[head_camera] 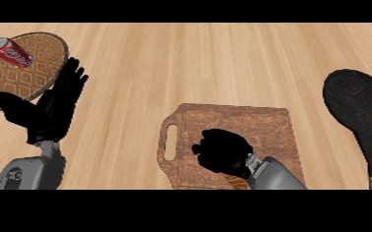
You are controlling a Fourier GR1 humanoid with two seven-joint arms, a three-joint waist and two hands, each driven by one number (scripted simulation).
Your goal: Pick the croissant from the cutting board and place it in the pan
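A brown wooden cutting board [269, 123] with a handle slot on its left lies at the lower middle of the counter. My right hand [224, 152] is over the board's near part, its fingers curled downward. A small tan piece of the croissant [236, 182] peeks out under the wrist; the hand hides the remainder. The dark pan [349, 98] sits at the right edge, apart from the board, with its handle running toward the lower right. My left hand [62, 101] rests open at the left, fingers up.
A round woven mat or plate [40, 64] lies at the upper left with a red can [15, 52] on its side upon it, just beyond my left hand's fingertips. Light wood counter stretches between the board and the pan.
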